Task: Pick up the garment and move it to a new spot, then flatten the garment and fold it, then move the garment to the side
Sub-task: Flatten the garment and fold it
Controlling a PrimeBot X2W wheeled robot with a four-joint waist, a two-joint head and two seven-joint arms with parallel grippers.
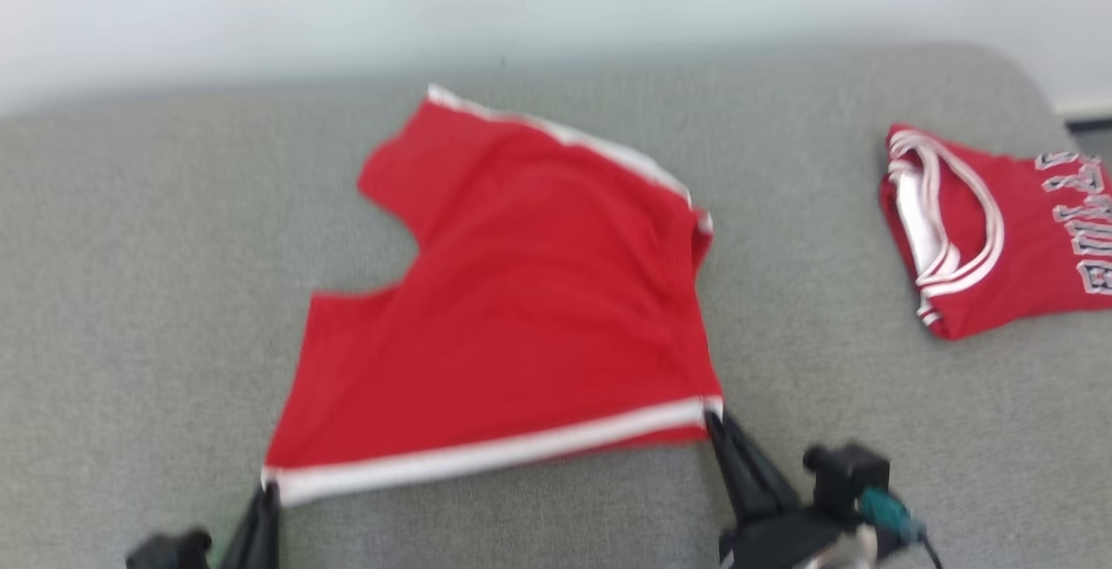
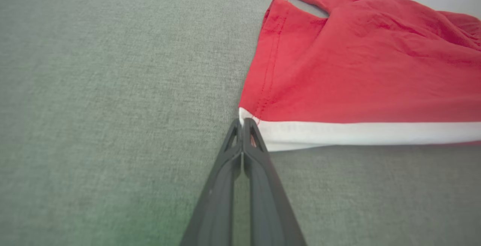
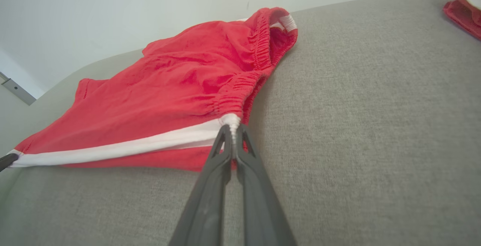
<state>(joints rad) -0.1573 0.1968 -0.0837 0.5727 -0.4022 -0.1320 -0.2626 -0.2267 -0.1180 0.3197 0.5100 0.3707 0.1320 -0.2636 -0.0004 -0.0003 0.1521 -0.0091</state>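
Pale, dark-outlined block lettering is running sideways across the folded red jersey (image 1: 982, 239) at the right of the head view. It is seemingly reading "BULLS", blurred and partly cut off.

Red shorts (image 1: 521, 291) with white side stripes lie spread on a grey upholstered surface (image 1: 130, 291), waistband to the right, near striped edge stretched taut.

Grey woven upholstery (image 1: 130, 291) meets a plain pale wall (image 1: 261, 4).
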